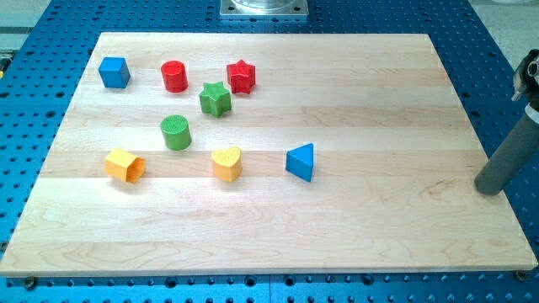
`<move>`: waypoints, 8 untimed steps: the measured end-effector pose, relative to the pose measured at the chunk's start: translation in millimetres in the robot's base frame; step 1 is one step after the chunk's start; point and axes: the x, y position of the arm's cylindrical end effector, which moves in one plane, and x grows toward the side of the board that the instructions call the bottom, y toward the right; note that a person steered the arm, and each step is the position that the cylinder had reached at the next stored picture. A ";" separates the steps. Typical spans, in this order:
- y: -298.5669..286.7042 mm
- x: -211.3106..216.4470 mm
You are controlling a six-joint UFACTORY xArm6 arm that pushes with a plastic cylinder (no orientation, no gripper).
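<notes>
My tip [487, 188] rests at the right edge of the wooden board [379, 101], far from every block. The nearest block is the blue triangle [301, 162], well to the tip's left. Further left lie the yellow heart [226, 163], the green cylinder [176, 132] and the yellow hexagonal block [125, 165]. Toward the view's top left sit the green star [215, 98], the red star [241, 77], the red cylinder [174, 76] and the blue cube [114, 71]. The tip touches no block.
The board lies on a blue perforated table [497, 50]. A grey metal base [264, 8] shows at the view's top centre. The rod's upper part leaves the view at the right edge.
</notes>
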 end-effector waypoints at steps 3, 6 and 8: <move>-0.9 3.8; -89.1 73.2; -105.1 71.5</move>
